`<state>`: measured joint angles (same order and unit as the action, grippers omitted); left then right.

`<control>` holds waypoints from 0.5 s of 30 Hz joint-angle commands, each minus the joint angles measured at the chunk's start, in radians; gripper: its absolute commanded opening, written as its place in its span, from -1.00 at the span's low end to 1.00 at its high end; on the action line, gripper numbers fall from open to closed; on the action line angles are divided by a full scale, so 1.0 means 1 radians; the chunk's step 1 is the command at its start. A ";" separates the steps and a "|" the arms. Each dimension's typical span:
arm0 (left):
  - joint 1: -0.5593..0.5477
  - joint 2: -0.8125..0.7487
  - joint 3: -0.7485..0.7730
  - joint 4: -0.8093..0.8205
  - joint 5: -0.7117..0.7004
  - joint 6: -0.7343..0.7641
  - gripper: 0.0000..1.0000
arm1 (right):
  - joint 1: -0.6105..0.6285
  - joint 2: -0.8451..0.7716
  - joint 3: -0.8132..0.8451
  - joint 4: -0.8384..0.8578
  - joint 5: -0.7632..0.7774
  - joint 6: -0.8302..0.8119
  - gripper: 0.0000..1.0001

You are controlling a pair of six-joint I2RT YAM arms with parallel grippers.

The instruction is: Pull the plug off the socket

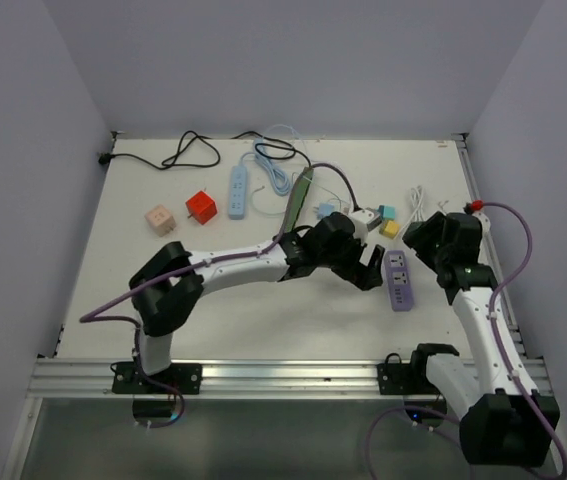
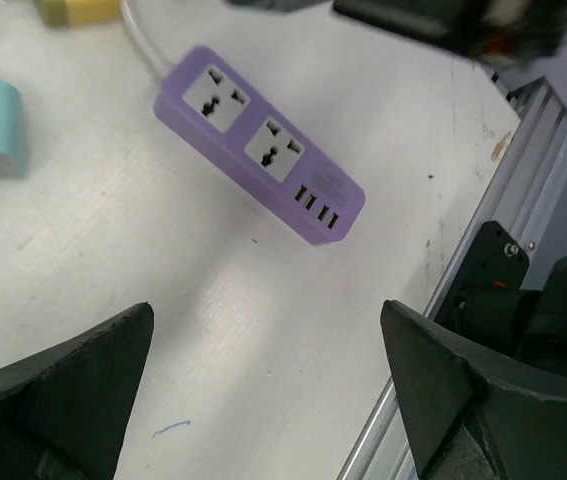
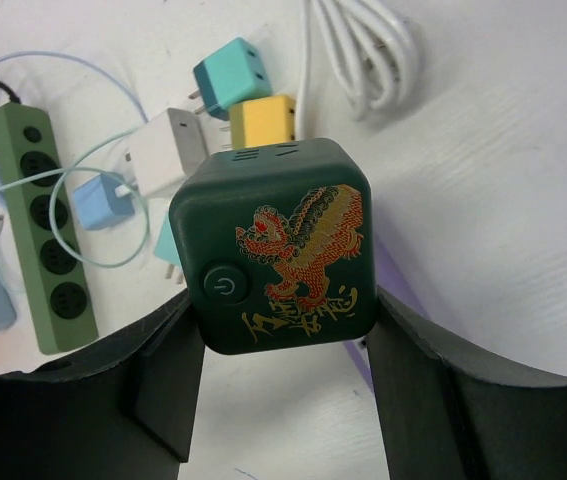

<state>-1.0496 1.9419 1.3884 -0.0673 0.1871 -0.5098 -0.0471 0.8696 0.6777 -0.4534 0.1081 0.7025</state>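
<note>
Right hand (image 3: 285, 340) clamped on the dark green cube plug (image 3: 283, 255), held clear above the purple power strip (image 2: 259, 142); the strip lies flat near the right edge of the counter (image 2: 113, 260), both sockets bare; left hand (image 2: 263, 400) spread wide just beside the strip, holding nothing. Judged stage: the pull appears complete; the next move calls for setting the plug down on bare counter, clear of the loose adapters (image 3: 231, 72) beyond the strip.

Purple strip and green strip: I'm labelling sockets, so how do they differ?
The purple strip is shorter, with two sockets and four USB ports. The green strip is longer and slimmer, with a row of round dark sockets. Both lie flat, visible sockets empty.
</note>
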 commanded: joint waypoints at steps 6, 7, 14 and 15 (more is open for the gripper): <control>0.000 -0.424 -0.045 -0.248 -0.442 0.247 0.99 | -0.002 0.293 0.105 0.357 -0.319 0.006 -0.52; 0.000 -0.457 -0.066 -0.281 -0.501 0.264 0.99 | -0.002 0.317 0.127 0.375 -0.329 0.008 -0.48; 0.002 -0.800 -0.198 -0.451 -0.788 0.395 0.99 | -0.002 0.597 0.304 0.504 -0.419 0.028 -0.36; 0.003 -0.833 -0.216 -0.454 -0.846 0.401 0.99 | -0.002 0.664 0.321 0.525 -0.429 0.029 -0.35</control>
<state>-1.0477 1.2022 1.2190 -0.4133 -0.4465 -0.1970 -0.0467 1.4490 0.9077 -0.0834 -0.2379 0.7151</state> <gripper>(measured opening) 0.994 0.625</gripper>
